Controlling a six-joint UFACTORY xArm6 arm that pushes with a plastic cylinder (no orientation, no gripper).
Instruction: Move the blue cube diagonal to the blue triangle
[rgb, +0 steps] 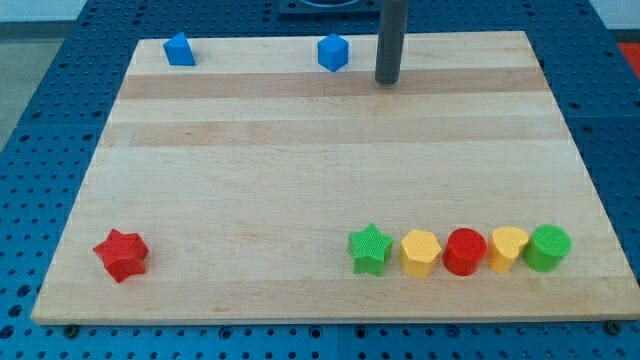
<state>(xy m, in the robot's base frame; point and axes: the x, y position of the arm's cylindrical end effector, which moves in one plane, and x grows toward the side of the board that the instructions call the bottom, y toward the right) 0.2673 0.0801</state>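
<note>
The blue cube (333, 53) sits near the top edge of the wooden board (300, 180), a little right of the middle. The blue triangle (179, 50) sits at the board's top left, well apart from the cube and level with it. My tip (387, 80) is at the view's top, just right of the blue cube and slightly below it, with a small gap between them. The rod rises straight up out of the view.
A red star (121, 254) lies at the bottom left. Along the bottom right stands a tight row: green star (370, 249), yellow hexagon (420, 253), red cylinder (464, 251), yellow block (507, 248), green cylinder (548, 247).
</note>
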